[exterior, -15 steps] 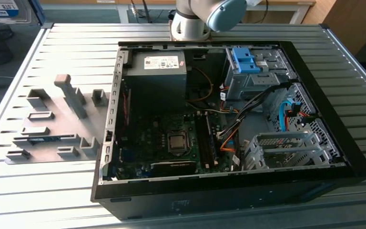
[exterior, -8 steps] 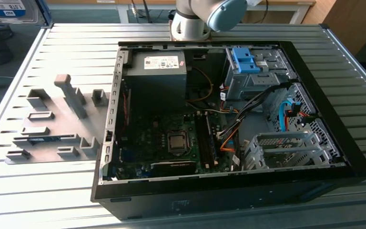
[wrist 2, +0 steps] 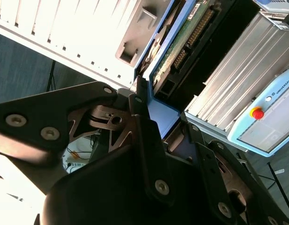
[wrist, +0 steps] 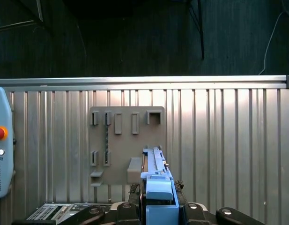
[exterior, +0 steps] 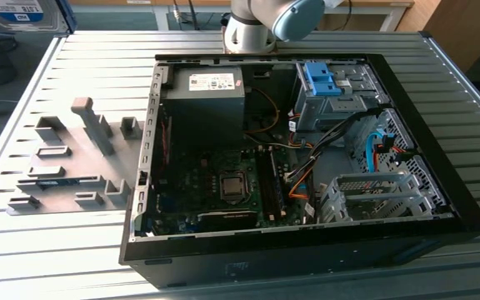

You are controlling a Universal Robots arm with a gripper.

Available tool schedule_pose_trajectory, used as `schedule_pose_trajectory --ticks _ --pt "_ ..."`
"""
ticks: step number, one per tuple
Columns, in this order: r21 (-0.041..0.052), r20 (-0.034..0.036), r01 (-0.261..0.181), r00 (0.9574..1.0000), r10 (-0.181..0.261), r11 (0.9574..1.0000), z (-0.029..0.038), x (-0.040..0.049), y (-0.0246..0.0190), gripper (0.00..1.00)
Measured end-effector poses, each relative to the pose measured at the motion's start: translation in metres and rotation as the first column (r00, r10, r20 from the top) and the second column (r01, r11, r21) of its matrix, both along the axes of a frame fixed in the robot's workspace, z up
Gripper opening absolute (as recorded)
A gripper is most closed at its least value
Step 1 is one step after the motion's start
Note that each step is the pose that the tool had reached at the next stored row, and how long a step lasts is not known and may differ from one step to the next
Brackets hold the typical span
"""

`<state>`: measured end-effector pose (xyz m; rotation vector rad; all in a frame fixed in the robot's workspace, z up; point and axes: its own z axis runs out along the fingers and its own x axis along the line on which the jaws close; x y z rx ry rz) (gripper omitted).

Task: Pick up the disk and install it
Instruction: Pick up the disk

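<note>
The hand (wrist 2: 168, 131) is clenched on the disk (wrist: 158, 187), which stands edge-on between its fingers, long axis running straight out from the hand, lifted off the grey fixture plate (wrist: 121, 145) on the table (wrist: 228, 140), with the open computer case (exterior: 307, 265) beside that plate.

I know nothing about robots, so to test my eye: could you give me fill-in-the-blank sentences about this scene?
1. The disk held in the gripper has a ____ plastic frame.
2. The computer case has a ____ outer shell.
3. The round button on the pendant is ____.
Missing words: blue, black, red.
</note>
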<state>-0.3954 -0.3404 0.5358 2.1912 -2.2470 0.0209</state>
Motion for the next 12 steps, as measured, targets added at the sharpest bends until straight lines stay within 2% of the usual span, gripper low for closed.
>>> schedule_pose_trajectory --ticks 12 --pt "0.0000 -0.0001 0.000 1.0000 0.000 1.0000 0.0000 0.0142 0.0000 0.37"
